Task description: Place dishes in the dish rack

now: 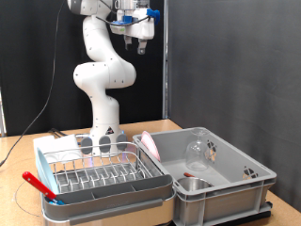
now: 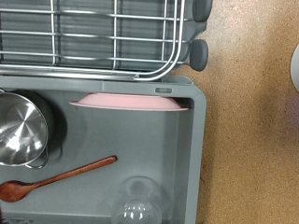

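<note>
Tool high above the bench, dishes in the grey bin

The tool (image 1: 138,45) hangs at the arm's end, near 12 o'clock in the exterior view, holding nothing; I cannot tell how far its fingers are apart. The dish rack (image 1: 99,174) sits at about 7 o'clock, its wire prongs empty (a red-handled utensil stands in its front holder and a light-blue plate leans at its left side). Beside it the grey bin (image 1: 246,179) holds the pink plate (image 2: 131,102) leaning against its wall, the steel cup (image 2: 21,130), the clear glass (image 2: 136,205) and a reddish-brown spoon (image 2: 56,179).
</note>
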Robot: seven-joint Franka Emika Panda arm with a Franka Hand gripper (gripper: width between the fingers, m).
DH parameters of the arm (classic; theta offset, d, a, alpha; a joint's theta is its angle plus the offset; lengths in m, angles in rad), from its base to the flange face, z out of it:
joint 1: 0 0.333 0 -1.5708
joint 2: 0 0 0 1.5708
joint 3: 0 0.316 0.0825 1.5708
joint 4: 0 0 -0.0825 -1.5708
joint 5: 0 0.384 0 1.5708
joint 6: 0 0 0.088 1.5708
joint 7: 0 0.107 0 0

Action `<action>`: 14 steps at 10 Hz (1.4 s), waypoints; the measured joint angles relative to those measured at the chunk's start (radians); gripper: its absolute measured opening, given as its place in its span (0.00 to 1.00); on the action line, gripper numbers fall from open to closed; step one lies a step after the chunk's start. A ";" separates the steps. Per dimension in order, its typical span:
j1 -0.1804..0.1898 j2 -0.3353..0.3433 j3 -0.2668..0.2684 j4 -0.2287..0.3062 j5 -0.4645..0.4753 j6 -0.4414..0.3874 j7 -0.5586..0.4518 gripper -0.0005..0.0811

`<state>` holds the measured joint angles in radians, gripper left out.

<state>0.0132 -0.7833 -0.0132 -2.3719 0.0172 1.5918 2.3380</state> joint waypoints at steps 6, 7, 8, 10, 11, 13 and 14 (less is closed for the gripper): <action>0.136 0.021 -0.081 0.003 0.004 0.029 -0.563 1.00; 0.130 0.019 -0.078 0.003 0.006 0.031 -0.528 1.00; 0.144 0.013 -0.086 0.002 0.035 0.038 -0.607 1.00; 0.200 0.002 -0.121 0.000 0.050 0.060 -0.807 1.00; 0.221 0.003 -0.122 -0.006 0.037 0.079 -0.906 1.00; 0.255 0.022 -0.135 -0.030 -0.014 0.097 -1.117 1.00; 0.271 0.055 -0.143 -0.025 -0.034 0.098 -1.210 1.00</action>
<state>0.2840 -0.7279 -0.1558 -2.3970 -0.0168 1.6903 1.1278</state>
